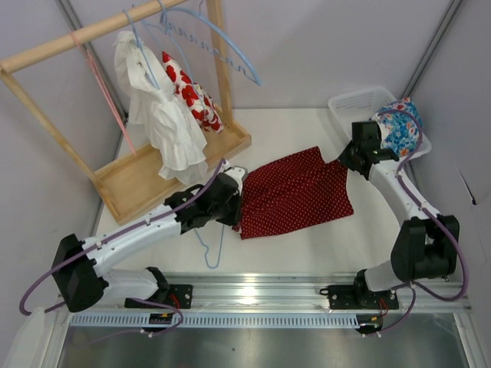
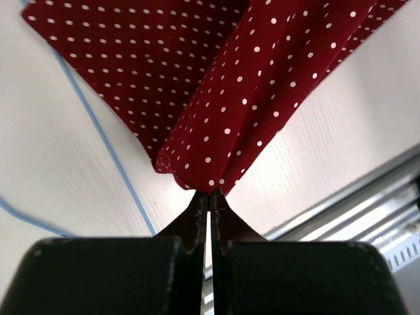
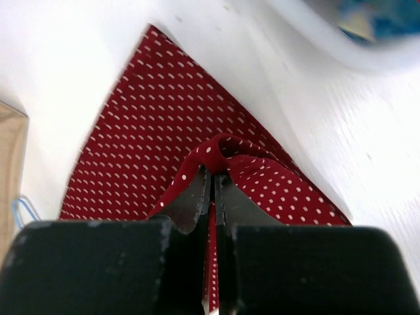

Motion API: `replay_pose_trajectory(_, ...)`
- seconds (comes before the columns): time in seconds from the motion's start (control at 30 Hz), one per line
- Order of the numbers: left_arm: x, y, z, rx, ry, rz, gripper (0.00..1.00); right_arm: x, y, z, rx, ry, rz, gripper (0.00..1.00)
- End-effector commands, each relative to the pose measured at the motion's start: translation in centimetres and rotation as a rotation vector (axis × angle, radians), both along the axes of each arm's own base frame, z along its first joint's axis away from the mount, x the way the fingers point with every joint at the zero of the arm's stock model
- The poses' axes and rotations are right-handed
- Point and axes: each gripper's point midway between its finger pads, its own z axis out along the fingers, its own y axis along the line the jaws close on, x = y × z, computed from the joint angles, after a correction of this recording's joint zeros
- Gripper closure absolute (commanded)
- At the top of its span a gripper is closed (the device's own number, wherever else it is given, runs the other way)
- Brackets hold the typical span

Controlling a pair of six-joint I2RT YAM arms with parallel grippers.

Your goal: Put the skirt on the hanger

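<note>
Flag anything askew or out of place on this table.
The hanger lies flat on the table beside the skirt, not hung on the rack. The skirt bunches up where the left gripper and right gripper pinch it.

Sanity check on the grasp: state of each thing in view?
skirt: on table, opposite ends pinched up
hanger: lying on table, bare
left end effector: shut on skirt
right end effector: shut on skirt
basket: holds blue floral garment

the white surface (image 1: pixel 307 241) carries the skirt (image 1: pixel 295 192), the hanger (image 1: pixel 222 239) just left of it. a wooden rack (image 1: pixel 146 184) and basket (image 1: pixel 354 103) stand behind.
</note>
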Motion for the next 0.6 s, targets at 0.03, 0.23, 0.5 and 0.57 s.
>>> replay_pose_trajectory(0.03, 2.6, 1.5, 0.3, 0.069, -0.013, 0.079, 1.0, 6.2, 1.0, 3.4, 0.011, -0.183, 0.027, 1.0)
replay_pose_trajectory(0.23, 5.0, 2.7, -0.7, 0.114, -0.022, 0.168, 1.0, 10.3, 1.8, 2.0, 0.019, -0.2, 0.039, 1.0)
replay_pose_trajectory(0.5, 7.6, 2.6, -1.9, 0.102, -0.025, 0.218, 1.0, 13.5, 3.5, -1.0, 0.007, -0.156, 0.088, 1.0)
replay_pose_trajectory(0.57, 8.0, 2.7, -2.1, 0.106, -0.025, 0.22, 1.0, 14.0, 4.0, -1.3, 0.014, -0.16, 0.1, 1.0)
